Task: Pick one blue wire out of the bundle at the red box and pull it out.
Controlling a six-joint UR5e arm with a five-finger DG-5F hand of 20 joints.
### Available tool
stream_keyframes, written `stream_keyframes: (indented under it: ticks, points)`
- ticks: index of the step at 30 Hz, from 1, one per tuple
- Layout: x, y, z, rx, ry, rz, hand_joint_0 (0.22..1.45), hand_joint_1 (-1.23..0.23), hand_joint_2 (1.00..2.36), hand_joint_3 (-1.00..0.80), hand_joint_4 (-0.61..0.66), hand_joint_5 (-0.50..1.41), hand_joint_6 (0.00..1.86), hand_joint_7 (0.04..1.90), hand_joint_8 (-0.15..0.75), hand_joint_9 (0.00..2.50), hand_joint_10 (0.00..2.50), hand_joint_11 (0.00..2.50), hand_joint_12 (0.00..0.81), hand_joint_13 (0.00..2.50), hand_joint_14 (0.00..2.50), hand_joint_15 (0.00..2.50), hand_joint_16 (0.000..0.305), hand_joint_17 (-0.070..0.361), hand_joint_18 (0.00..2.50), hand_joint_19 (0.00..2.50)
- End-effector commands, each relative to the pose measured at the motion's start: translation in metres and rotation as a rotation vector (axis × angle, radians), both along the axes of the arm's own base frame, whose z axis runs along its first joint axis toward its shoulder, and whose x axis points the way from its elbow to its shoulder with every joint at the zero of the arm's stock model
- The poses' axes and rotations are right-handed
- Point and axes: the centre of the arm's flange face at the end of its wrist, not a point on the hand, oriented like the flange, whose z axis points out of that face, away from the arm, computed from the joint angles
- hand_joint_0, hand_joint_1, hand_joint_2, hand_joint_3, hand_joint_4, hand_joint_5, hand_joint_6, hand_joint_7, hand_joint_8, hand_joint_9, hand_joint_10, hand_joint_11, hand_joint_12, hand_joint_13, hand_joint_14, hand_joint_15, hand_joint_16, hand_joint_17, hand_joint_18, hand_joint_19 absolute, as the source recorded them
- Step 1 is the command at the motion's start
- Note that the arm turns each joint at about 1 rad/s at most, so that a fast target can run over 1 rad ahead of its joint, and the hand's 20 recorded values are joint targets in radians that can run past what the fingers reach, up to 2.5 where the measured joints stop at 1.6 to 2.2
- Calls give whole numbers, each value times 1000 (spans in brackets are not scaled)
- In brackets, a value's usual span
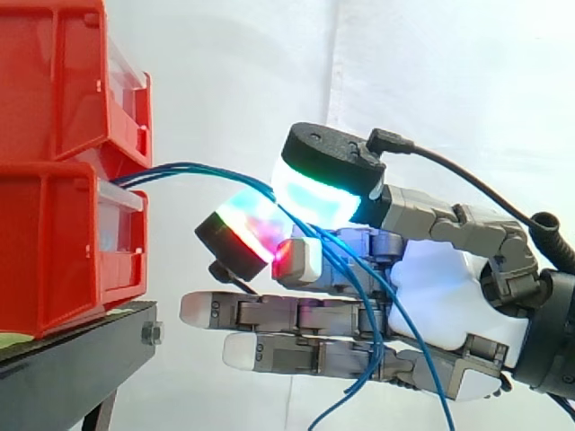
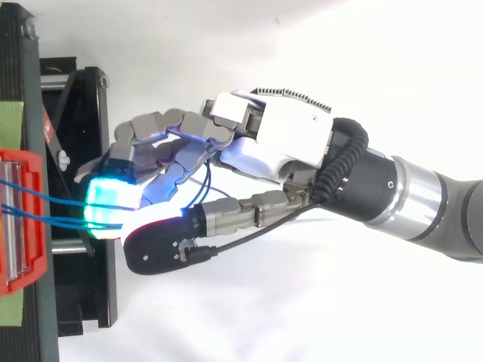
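Side view: thin blue wires running out from stacked red plastic bins are pinched between curled fingers of the grey hand, so a steady level pull is advised.

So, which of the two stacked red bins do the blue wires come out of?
The lower bin: the blue wires leave over its clear front, beneath the upper bin.

The red bins are glossy plastic. The blue wires have a smooth, slightly shiny sheath. The hand has a smooth white plastic palm and matt grey fingers. The stand looks like matt black metal.
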Motion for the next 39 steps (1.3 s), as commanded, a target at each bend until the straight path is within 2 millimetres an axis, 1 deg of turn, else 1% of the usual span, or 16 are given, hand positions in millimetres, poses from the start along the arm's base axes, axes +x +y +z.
stream_keyframes:
  ticks: [1, 5, 8, 11, 15, 17, 18, 19, 21, 23, 24, 26, 27, 28, 34, 39]
  points:
    - [0, 0, 1, -2, -1, -1, 580, -839, 1016, -127, 233, -153, 848, 983, 276, 1171, 23, 1057, 393, 444, 10, 267, 54, 122, 455, 435]
    - [0, 0, 0, -3, 1, -1, 569, -825, 1017, -187, 187, -114, 825, 1132, 250, 1221, 24, 972, 382, 449, 10, 254, 52, 117, 443, 453]
    - [0, 0, 1, 0, -1, 0, 568, -803, 1016, -167, 154, -100, 813, 1169, 244, 1220, 24, 880, 384, 462, 9, 253, 52, 118, 463, 452]
    - [0, 0, 0, 1, 0, 0, 577, -804, 1011, -87, 62, -94, 814, 1138, 252, 1139, 18, 663, 406, 488, 8, 231, 58, 130, 519, 418]
    - [0, 0, 0, -1, 1, 0, 588, -801, 1006, -5, 110, -110, 800, 1080, 271, 1000, 17, 518, 432, 475, 7, 217, 63, 141, 548, 393]
    - [0, 0, 0, -1, 1, 0, 541, -773, 1171, -28, 167, -102, 759, 1090, 278, 966, 13, 462, 440, 474, 8, 212, 65, 146, 556, 394]
    - [0, 0, 0, 1, 0, 0, 534, -765, 1198, -28, 185, -99, 744, 1092, 281, 960, 14, 441, 442, 474, 7, 212, 65, 147, 554, 391]
    - [0, 0, 0, 1, 0, 0, 515, -715, 1333, -51, 247, -79, 663, 1158, 282, 944, 12, 404, 443, 462, 6, 198, 66, 149, 551, 401]
    - [0, 0, 0, 1, 0, 0, 517, -686, 1367, -54, 290, -74, 649, 1134, 274, 940, 13, 389, 441, 460, 6, 189, 66, 148, 546, 403]
    - [0, 0, 0, 2, 0, 1, 531, -694, 1333, -38, 274, -62, 602, 1279, 282, 1044, 18, 552, 441, 453, 9, 213, 65, 147, 537, 398]
    - [0, 0, 0, 2, 1, -1, 531, -707, 1336, -40, 270, -73, 632, 1231, 292, 1075, 18, 635, 446, 459, 7, 225, 66, 148, 537, 398]
    - [0, 0, 0, 2, 0, 1, 538, -797, 1289, -46, 286, -154, 836, 932, 322, 1131, 19, 955, 457, 459, 8, 245, 66, 148, 533, 395]
    - [0, 0, 0, 2, 0, 1, 540, -803, 1290, -56, 292, -155, 839, 928, 327, 1135, 19, 992, 457, 458, 8, 247, 66, 149, 529, 392]
    - [0, 0, 0, 2, 0, 1, 600, -832, 1000, -15, 280, -160, 850, 951, 324, 1127, 18, 1022, 447, 449, 8, 246, 64, 143, 511, 394]
    - [0, 0, 0, 2, 0, 1, 596, -848, 1012, -181, 245, -167, 890, 967, 290, 1101, 22, 1030, 404, 419, 10, 258, 55, 124, 447, 427]
    - [0, 0, 0, 4, -1, 1, 591, -845, 1016, -182, 225, -166, 884, 1005, 281, 1098, 23, 1043, 390, 413, 10, 259, 52, 117, 426, 439]
